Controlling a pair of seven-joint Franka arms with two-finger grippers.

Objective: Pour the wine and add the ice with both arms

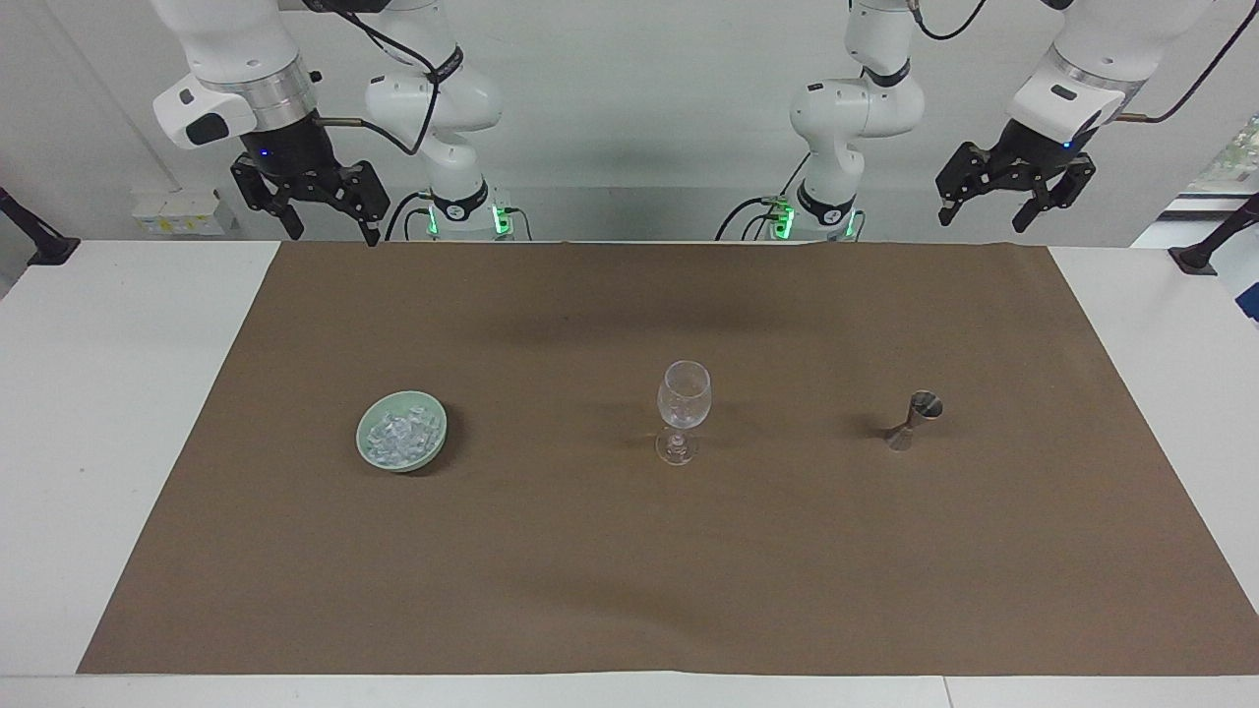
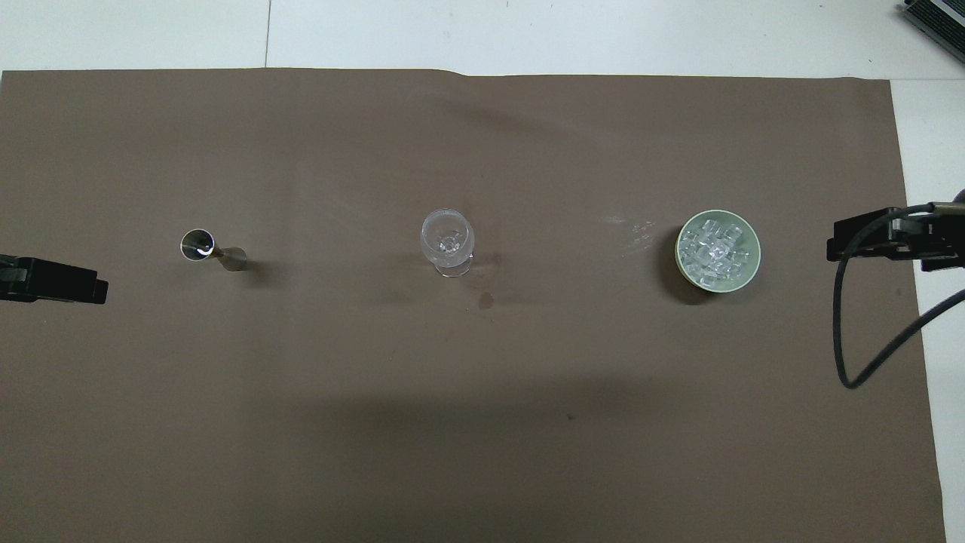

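Whitish translucent ice chunks fill a pale green bowl mid-desk toward the right arm's end, in a row with the clear wine glass and steel jigger (one per arm, likely). Left hand and right hand hang wide, empty, over the robots' edge.
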